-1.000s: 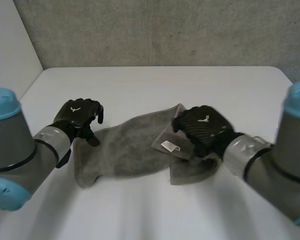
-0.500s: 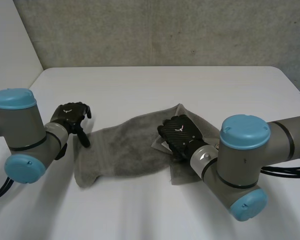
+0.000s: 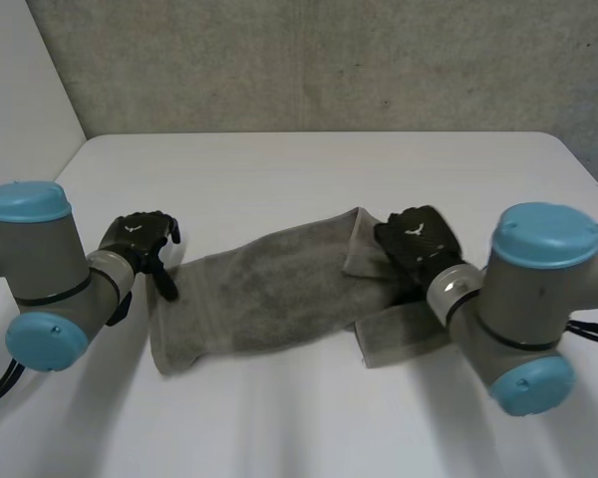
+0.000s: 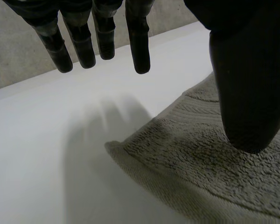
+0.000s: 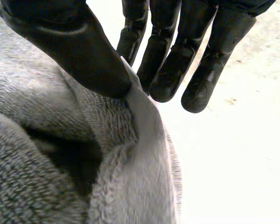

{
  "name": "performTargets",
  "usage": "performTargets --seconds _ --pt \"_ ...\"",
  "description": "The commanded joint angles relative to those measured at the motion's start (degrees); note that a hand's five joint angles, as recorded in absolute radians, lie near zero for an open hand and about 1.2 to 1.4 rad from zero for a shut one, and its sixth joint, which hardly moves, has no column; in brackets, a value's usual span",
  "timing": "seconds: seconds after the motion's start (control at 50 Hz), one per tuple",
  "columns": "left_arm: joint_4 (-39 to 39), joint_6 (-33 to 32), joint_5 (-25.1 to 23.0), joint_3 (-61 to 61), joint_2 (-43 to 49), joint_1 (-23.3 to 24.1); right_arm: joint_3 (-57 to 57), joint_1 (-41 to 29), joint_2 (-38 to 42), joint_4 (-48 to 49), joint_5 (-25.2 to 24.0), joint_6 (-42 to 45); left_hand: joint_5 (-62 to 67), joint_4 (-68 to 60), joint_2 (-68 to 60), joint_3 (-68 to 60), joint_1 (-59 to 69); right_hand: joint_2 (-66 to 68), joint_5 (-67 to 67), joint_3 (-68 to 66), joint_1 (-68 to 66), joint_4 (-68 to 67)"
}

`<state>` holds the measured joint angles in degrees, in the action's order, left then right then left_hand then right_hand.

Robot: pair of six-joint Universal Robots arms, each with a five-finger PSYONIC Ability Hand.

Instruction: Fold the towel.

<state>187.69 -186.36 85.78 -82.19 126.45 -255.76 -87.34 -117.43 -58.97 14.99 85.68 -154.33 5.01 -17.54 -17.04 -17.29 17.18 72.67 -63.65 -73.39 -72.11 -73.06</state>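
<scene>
A grey towel (image 3: 269, 294) lies crumpled lengthwise across the white table (image 3: 309, 169). My left hand (image 3: 138, 237) hovers at the towel's left end, open. In the left wrist view its fingers (image 4: 140, 46) hang straight over bare table and its thumb (image 4: 247, 93) stands over the towel's corner (image 4: 200, 172). My right hand (image 3: 416, 239) is on the towel's right end, where the cloth is bunched. In the right wrist view its thumb (image 5: 79, 46) and fingers (image 5: 165, 60) pinch a raised edge of the towel (image 5: 46, 140) between them.
A grey wall (image 3: 329, 60) runs behind the table's far edge and a white wall (image 3: 20, 90) stands at the left. Bare table lies in front of and behind the towel. Both forearms reach in above the table from its left and right sides.
My right hand has drawn back from the towel's middle to its right end and closed on the edge; the flap with the label has gone with it. The left hand's fingers straightened.
</scene>
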Motion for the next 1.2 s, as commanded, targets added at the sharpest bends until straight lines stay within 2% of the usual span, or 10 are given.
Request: performTargets --seconds 0.02,0.38,0.64,0.74,0.9,1.2 --pt "0.22 -0.14 0.08 -0.69 0.03 0.00 -2.31 2.47 -2.73 -0.14 -0.69 -2.20 -1.26 3.79 3.30 3.54 -3.44 2.85 -1.86 -2.13 -3.41 -2.46" --pt "-1.71 -0.14 -0.18 0.45 0.56 -0.79 -2.40 3.26 -1.15 0.04 -0.95 -3.17 0.76 1.77 1.28 1.52 -1.42 1.67 -0.69 -0.95 -2.23 -1.28" --pt "-15.14 0.56 0.08 9.14 1.17 -0.88 -2.31 3.17 -0.53 -0.05 -0.95 -2.73 2.94 -0.41 -0.90 -0.66 0.76 1.17 -0.18 -0.45 -1.73 -0.77" --pt "-17.26 0.56 0.61 11.26 2.92 -0.97 -2.31 3.17 -0.45 0.04 -0.95 -2.73 3.45 -0.92 -1.41 -1.17 1.27 1.17 -0.18 -0.45 -1.73 -0.77" --pt "-17.44 0.30 3.60 12.84 5.04 -2.37 -2.31 2.82 -0.01 0.04 -0.95 -2.64 3.95 -1.42 -1.92 -1.67 1.77 0.83 0.15 -0.11 -1.39 -0.44" --pt "-17.53 0.21 3.86 13.02 5.56 -2.46 -2.31 2.82 0.17 0.12 -0.95 -2.55 10.51 -7.98 -8.48 -8.23 8.34 0.33 0.66 0.40 -0.89 0.07"
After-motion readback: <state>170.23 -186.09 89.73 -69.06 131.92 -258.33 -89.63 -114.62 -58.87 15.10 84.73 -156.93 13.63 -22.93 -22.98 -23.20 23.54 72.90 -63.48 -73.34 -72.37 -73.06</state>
